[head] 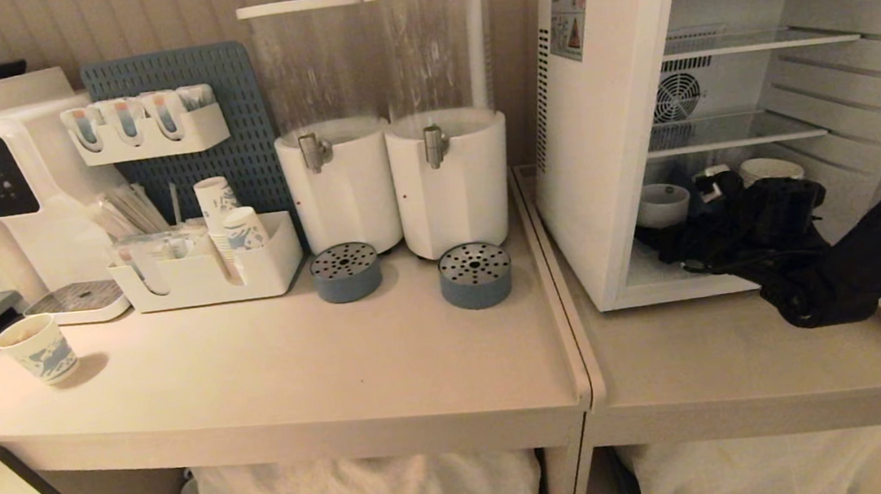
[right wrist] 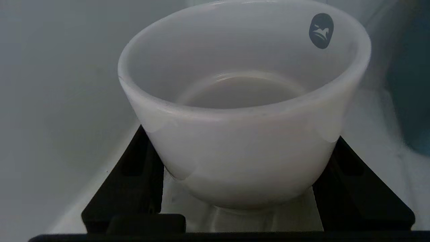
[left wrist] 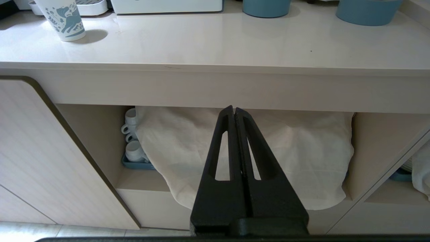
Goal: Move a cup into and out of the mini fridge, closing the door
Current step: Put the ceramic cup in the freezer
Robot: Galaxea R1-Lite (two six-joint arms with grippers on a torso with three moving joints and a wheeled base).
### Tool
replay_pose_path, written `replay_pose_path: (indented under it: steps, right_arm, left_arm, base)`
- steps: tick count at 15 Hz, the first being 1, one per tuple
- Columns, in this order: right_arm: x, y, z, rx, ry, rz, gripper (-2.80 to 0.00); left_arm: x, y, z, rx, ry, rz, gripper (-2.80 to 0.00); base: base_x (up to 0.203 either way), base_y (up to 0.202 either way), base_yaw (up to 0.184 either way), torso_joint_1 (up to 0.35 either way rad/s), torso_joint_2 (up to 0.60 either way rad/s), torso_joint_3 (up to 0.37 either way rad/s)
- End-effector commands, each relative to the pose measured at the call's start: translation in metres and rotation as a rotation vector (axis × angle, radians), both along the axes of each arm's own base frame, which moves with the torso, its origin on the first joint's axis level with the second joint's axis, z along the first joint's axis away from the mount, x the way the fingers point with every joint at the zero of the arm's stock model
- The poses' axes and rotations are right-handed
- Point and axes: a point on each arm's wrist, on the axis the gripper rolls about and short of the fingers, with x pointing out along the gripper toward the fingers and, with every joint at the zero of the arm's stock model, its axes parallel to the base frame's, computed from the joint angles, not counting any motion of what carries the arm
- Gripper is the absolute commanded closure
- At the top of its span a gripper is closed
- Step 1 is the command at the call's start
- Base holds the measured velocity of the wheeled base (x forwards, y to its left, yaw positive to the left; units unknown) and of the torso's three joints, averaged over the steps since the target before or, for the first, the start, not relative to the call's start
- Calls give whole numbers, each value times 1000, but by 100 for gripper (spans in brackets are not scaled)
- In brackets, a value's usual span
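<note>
Nearest in the head view, the right arm reaches from the right edge across the counter [head: 715, 365] into the open mini fridge [head: 609, 139]. The right gripper [head: 681, 242] sits low in the bottom compartment, under the lower glass shelf [head: 732, 138]. In the right wrist view the cup [right wrist: 242, 111] stands upright on the fridge floor between the two black fingers [right wrist: 134, 178], which sit against its lower sides; the jaws are spread wide around the cup, and whether they are pressing it or merely flanking it cannot be told. A small dark oval mark shows on the cup's inner wall near the rim. In the head view the cup [head: 661, 205] is at the left front of the bottom compartment, close to the fridge's left wall. A second white cup [head: 770, 169] stands farther back and to the right.

The left gripper [left wrist: 234, 112] hangs below the counter edge with its jaws clenched together and nothing between them, pointing at a white cloth [left wrist: 302, 151] on the shelf underneath.

On the left counter, a patterned paper cup [head: 38, 348] stands alone near the front. Well to its right are two round blue drip trays [head: 474, 274], then two white drink dispensers [head: 386, 122] against the wall.
</note>
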Motion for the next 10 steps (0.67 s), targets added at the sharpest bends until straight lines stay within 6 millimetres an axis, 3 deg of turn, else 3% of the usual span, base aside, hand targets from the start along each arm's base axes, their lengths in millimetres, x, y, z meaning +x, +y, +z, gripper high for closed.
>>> replay_pose_path:
  steps: [1,3,7,10]
  right_arm:
    - [7,0,-6,0,1,4,0]
    - [7,1,-7,-1,2,4,0]
    - [33,7,-12,-14,51,12,0]
    - [35,15,-11,-15,99,22,0]
  left_arm:
    - [0,0,0,0,0,1,0]
    - [0,0,0,0,0,1,0]
    - [0,0,0,0,0,1,0]
    - [0,0,0,0,0,1,0]
  base:
    - [0,0,0,0,0,0]
    - [0,0,0,0,0,0]
    - [0,0,0,0,0,0]
    - [0,0,0,0,0,0]
